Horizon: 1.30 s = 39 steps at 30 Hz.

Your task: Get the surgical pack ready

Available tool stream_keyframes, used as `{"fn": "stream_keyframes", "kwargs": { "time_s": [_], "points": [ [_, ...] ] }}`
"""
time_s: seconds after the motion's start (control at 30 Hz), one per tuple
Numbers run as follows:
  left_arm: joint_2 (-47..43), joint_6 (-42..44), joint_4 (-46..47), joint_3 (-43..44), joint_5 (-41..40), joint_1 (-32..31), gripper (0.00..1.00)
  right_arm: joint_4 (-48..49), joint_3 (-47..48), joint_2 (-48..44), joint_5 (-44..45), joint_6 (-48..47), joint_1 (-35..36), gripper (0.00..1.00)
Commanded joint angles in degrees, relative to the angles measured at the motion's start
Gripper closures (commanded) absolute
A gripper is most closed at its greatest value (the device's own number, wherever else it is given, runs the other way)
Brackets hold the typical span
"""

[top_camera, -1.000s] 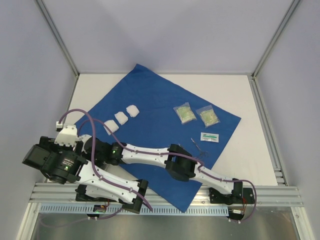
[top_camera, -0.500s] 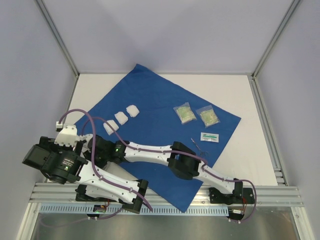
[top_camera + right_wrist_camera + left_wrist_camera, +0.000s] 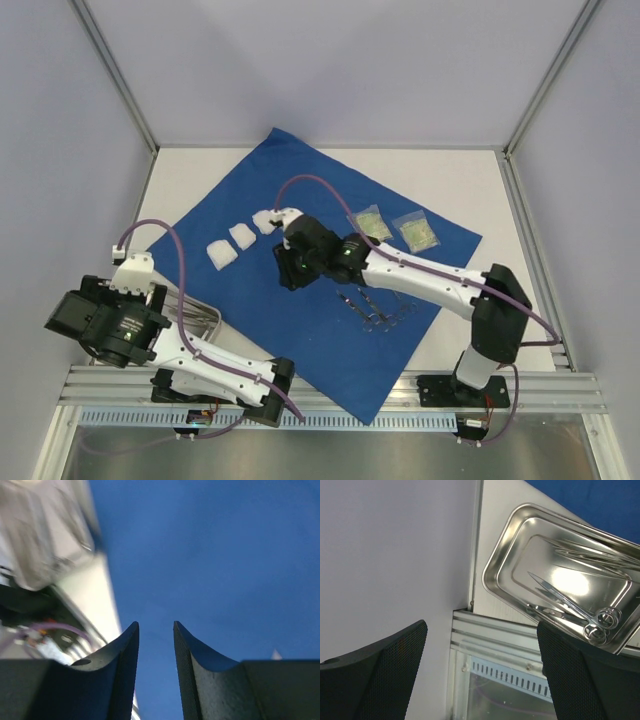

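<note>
The surgical pack (image 3: 320,190) lies spread flat as a wide blue sheet, turned cornerwise across the middle of the white surface (image 3: 470,180); one corner points far, one reaches the near rail. The right arm stretches in from the near right, and the right gripper (image 3: 287,268) sits over the left-centre of the sheet, just near of three white gauze pads (image 3: 243,236) lined up on the fabric; from its wrist camera, blue cloth fills the view past the fingers (image 3: 200,675), which stand a narrow gap apart with nothing between them; whether they touch the cloth, I cannot tell. To its right, two clear packets (image 3: 370,222) rest on the far side of the sheet and steel instruments (image 3: 375,310) lie nearer, under the arm. Over at the near left, the left gripper (image 3: 481,626) is spread wide and holds nothing; it hangs off the sheet's left corner, looking at a steel tray (image 3: 495,565) with scissors (image 3: 570,605) inside, just beside the blue edge.
</note>
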Motion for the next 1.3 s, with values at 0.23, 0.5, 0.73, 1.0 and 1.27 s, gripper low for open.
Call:
{"fn": "stream_keyframes", "kwargs": {
  "time_s": [0.23,0.5,0.73,1.0,1.27],
  "points": [
    [3.2,3.3,-14.2,-9.0,-2.0,0.3,0.00,-15.1,-24.3,-16.2,5.5,-4.7,-13.9,0.63],
    [3.3,3.3,-13.2,-10.5,-3.9,0.3,0.00,-10.5,-28.3,-11.9,2.3,-7.2,-17.7,0.63],
    [2.8,1.8,-12.9,-10.9,-4.2,0.4,0.00,-10.9,-28.4,-9.1,-1.1,-7.3,-17.5,0.66],
    [1.0,2.3,-13.9,-13.0,-4.2,0.3,0.00,-8.6,-29.4,-8.0,-0.4,-7.9,-16.8,0.65],
    [2.0,1.6,-13.8,-12.2,-5.2,0.3,0.00,-6.9,-31.4,-5.0,-0.5,-8.0,-15.5,0.67]
  ]
}}
